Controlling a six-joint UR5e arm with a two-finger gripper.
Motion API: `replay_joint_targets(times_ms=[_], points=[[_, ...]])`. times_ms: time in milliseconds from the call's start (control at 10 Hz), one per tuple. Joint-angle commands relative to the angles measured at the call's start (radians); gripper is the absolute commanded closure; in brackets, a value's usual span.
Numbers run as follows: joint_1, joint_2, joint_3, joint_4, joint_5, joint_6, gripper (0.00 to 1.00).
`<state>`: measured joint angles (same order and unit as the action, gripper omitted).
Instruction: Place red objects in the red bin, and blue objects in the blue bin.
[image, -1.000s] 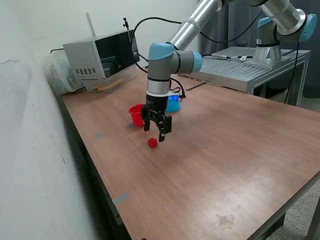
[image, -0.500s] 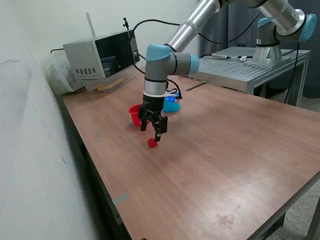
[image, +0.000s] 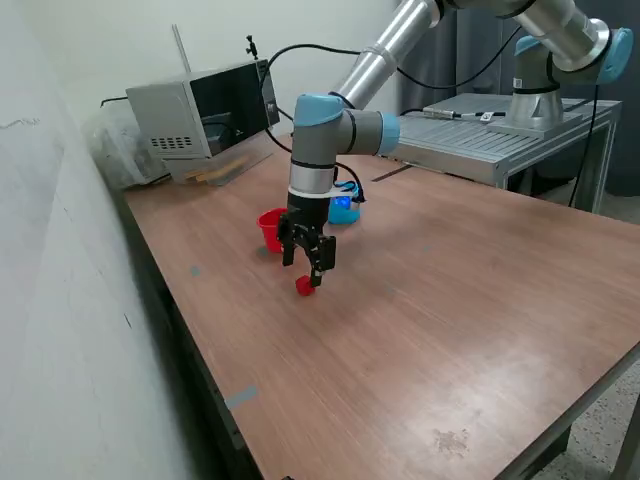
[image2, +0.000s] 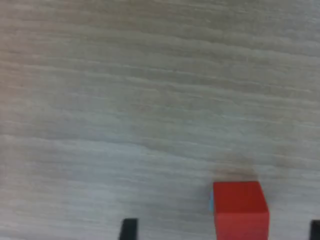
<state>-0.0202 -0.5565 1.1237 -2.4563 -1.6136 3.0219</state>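
A small red cube (image: 305, 286) lies on the wooden table, and in the wrist view the same red cube (image2: 240, 209) sits between my two dark fingertips (image2: 129, 228). My gripper (image: 305, 270) hangs open just above the cube, fingers pointing down, not touching it. The red bin (image: 271, 229), a small red cup, stands just behind the gripper, partly hidden by it. The light blue bin (image: 343, 208) stands farther back, mostly behind the wrist. No blue cubes show on the table.
A grey box-like device (image: 200, 115) stands at the back on the exterior view's left. A metal bench with another arm's base (image: 510, 135) is at the back right. The table's edge (image: 195, 370) runs close on the exterior view's left.
The gripper has shifted slightly toward the exterior view's left and lowered, ending right over the red cube. The cube has stayed where it was.
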Motion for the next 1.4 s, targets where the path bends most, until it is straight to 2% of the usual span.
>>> replay_joint_targets(times_ms=[0, 800, 1100, 1300], points=[[0.002, 0.0, 0.002, -0.004, 0.004, 0.0, 1.0], [0.0, -0.017, 0.021, 0.0, -0.002, -0.008, 1.0], [-0.033, -0.161, 0.083, 0.008, -0.003, -0.015, 1.0], [-0.087, -0.244, 0.102, 0.028, -0.005, -0.035, 1.0]])
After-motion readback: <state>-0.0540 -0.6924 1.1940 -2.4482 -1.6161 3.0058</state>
